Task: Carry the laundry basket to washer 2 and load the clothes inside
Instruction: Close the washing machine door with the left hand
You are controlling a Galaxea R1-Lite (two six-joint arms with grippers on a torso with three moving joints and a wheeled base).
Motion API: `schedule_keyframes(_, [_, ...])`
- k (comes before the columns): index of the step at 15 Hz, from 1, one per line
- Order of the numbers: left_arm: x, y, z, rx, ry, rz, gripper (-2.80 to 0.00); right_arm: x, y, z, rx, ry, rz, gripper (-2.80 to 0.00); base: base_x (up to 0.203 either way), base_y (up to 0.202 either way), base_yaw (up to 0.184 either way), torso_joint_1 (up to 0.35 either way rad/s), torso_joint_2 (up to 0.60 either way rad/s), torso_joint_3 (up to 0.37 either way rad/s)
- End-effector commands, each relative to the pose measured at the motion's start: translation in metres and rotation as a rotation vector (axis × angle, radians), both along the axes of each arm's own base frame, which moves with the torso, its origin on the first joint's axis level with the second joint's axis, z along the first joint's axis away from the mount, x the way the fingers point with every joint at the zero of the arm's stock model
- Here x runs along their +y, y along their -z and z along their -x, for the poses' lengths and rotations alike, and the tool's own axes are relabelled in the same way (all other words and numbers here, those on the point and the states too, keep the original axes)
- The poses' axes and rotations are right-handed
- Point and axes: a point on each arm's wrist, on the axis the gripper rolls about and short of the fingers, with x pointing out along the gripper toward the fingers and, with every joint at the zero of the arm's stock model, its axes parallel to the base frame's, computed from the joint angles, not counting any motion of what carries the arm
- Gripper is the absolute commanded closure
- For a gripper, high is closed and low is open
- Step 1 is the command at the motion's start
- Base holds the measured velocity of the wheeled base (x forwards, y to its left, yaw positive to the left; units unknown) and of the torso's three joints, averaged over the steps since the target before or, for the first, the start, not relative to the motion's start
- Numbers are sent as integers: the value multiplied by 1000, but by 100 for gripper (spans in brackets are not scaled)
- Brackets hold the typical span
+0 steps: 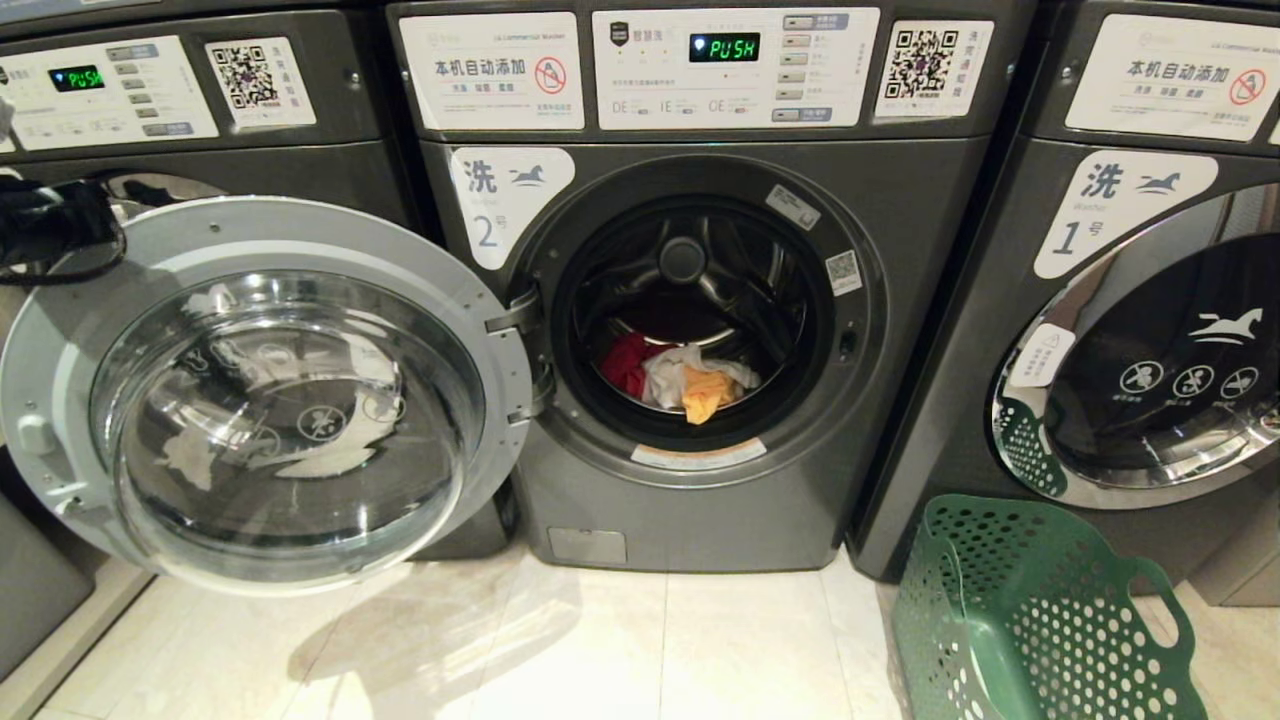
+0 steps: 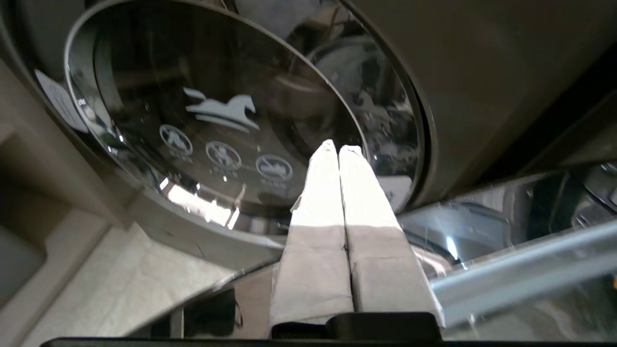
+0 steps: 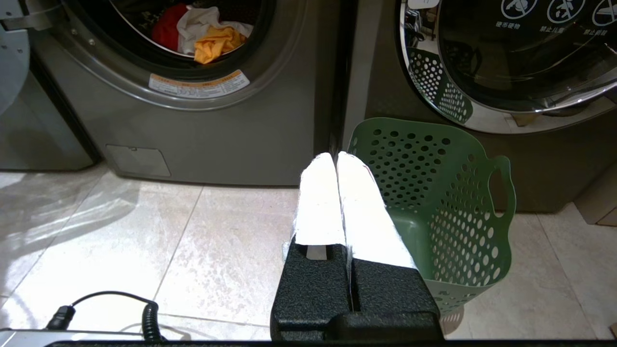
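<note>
White-padded fingers of your left gripper (image 2: pixel 336 149) press together on nothing beside the swung-out door (image 1: pixel 265 390); your right gripper (image 3: pixel 336 156), likewise closed and empty, hangs over the floor near the laundry basket (image 1: pixel 1030 620). That perforated green plastic should be light and stiff: take it by a cut-out handle. The clothes (image 1: pixel 680 378), soft and limp, lie in the drum of washer 2 (image 1: pixel 690 300). Legible: "2", "1", "PUSH".

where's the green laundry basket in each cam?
Head view: laundry basket at bottom right, on the floor before washer 1.
Left wrist view: not in it.
Right wrist view: right of centre, empty, just behind the end effector.
Shared landmark: washer 2's open drum with the clothes.
</note>
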Motion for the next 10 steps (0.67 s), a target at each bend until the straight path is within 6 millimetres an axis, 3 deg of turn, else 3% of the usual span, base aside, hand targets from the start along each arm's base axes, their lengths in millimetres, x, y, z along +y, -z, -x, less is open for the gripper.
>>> schedule_keyframes(1, [-8, -7, 15, 61, 13, 30, 0, 0, 0, 0, 2, -1, 1, 0, 0, 0, 0, 0, 0, 0])
schedule_keyframes(6, [-38, -27, 53, 166, 92, 87, 0, 0, 0, 0, 1, -1, 7, 0, 0, 0, 0, 0, 0, 0])
schedule_keyframes(10, [-101, -59, 113, 242, 277, 139, 0, 0, 0, 0, 1, -1, 9, 0, 0, 0, 0, 0, 0, 0])
